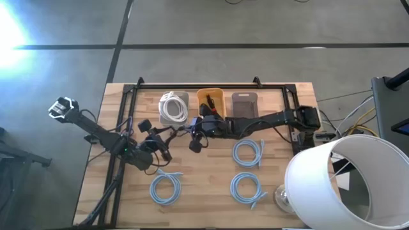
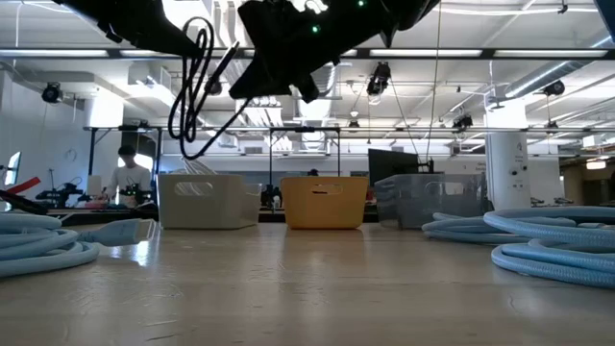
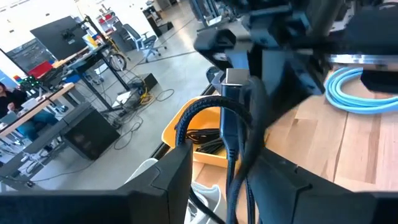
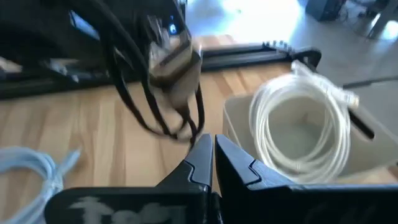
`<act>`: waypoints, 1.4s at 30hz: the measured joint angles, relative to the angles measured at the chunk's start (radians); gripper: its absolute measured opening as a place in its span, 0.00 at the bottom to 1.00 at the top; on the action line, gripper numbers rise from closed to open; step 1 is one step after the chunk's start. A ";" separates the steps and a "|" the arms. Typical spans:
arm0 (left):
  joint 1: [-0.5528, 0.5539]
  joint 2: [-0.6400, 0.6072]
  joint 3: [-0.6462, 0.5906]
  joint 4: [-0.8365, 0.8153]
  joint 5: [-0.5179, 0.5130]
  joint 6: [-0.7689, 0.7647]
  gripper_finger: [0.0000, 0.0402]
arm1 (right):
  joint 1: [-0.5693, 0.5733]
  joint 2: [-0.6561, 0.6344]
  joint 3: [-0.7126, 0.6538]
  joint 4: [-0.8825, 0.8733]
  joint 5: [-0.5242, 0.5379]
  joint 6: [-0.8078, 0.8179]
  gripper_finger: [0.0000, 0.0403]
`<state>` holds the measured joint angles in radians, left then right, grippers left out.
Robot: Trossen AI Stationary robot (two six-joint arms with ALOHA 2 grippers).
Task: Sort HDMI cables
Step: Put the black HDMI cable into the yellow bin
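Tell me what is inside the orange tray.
The orange tray holds black cable bundles; the left wrist view shows them lying at its bottom. From above, the right arm covers the tray's near part, so how many lie there cannot be counted.

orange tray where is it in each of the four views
High view: orange tray at the table's far edge, middle of three trays.
Low view: centre, between the clear tray and white tray.
Left wrist view: lower centre, black cables inside.
Right wrist view: not in it.
Shared landmark: the clear tray beside it.
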<state>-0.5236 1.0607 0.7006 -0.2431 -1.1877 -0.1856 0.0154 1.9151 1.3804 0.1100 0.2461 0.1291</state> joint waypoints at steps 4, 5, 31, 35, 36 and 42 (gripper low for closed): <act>0.008 0.001 0.000 0.026 0.001 -0.005 0.38 | 0.000 0.001 -0.001 -0.001 0.000 -0.001 0.02; 0.014 0.003 0.000 0.040 0.009 -0.013 0.38 | 0.000 -0.003 -0.001 0.000 0.000 0.000 0.02; 0.107 0.029 0.009 -0.064 0.297 -0.093 0.38 | -0.020 -0.098 0.000 -0.127 -0.032 -0.040 0.02; 0.127 0.029 0.009 -0.081 0.297 -0.088 0.40 | -0.018 -0.127 0.000 -0.198 -0.032 -0.059 0.02; 0.131 0.029 0.009 -0.094 0.297 -0.088 0.42 | -0.018 -0.136 0.000 -0.230 -0.018 -0.062 0.02; 0.150 0.029 0.004 -0.119 0.261 -0.090 0.49 | -0.019 -0.213 0.000 -0.397 0.228 -0.034 0.02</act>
<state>-0.3740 1.0901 0.7044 -0.3618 -0.9267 -0.2760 -0.0036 1.7022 1.3800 -0.2873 0.4743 0.0950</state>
